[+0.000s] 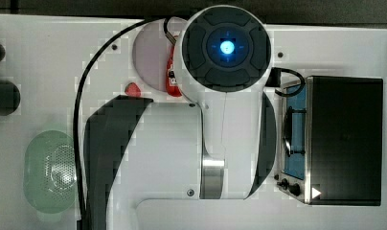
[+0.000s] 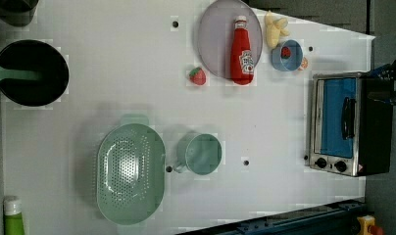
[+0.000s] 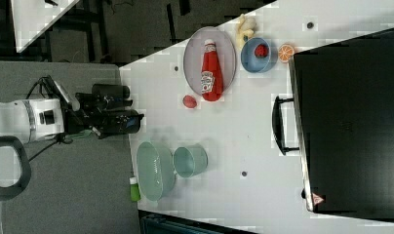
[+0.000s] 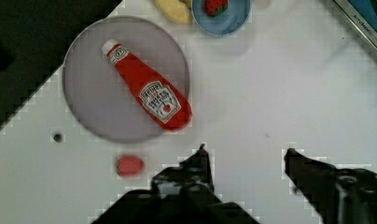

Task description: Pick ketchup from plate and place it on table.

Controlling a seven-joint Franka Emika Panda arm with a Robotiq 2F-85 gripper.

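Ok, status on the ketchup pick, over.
Hand open, empty, above white table. Slim red ketchup bottle lying on pale grey round plate, base over rim. Nothing blocking; small red strawberry nearby.

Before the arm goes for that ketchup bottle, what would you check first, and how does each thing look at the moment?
1. The ketchup lies flat on the plate, its bottom end poking over the rim: ok.
2. Nothing rests on top of the bottle: ok.
3. The tool has its fingers apart and holds nothing: ok.
4. Tool placed over the bottle: not ok; in the wrist view it hangs over bare table, off to the side.
5. Free table to set the bottle down: ok, wide bare patches beside the plate.
6. Neighbours: the strawberry sits apart from the rim, the blue dish on the other side: ok, but close.
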